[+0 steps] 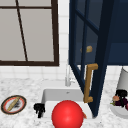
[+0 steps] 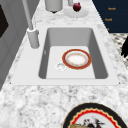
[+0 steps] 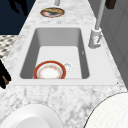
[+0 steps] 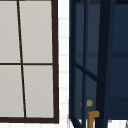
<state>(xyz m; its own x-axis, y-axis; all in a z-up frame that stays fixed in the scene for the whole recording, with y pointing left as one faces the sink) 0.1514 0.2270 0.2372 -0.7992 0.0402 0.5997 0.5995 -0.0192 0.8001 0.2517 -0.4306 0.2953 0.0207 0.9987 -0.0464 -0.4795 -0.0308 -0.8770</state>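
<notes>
left hand (image 1: pixel 39 109): fingers curled downward, gripping nothing; hangs over the front left corner of the sink (image 1: pixel 50 96), just left of the red ball.
right hand (image 1: pixel 121 96): by the right edge of the counter (image 1: pixel 27 85), above the white plate; cannot tell how its fingers are set, dark fruit right against them.
red ball (image 1: pixel 67 115): plain glossy red, round, no markings; hangs in front of the camera, hiding part of the basin.
fruit (image 2: pixel 77 6): dark red, round, on the white plate (image 2: pixel 75 13) at the counter's far end in left side view.
sink plate (image 2: pixel 76 59): red-orange rim, pale centre, flat on basin floor nr the drain (image 2: pixel 60 66).
cabinet door (image 1: pixel 86 50): navy, glass panes, swung open over the sink, brass handle (image 1: pixel 88 82).
left plate (image 1: pixel 13 104): dark rim, red ring, w/ a breadstick-like piece, on counter left of sink.
faucet (image 1: pixel 68 76): behind basin, at back edge.
</notes>
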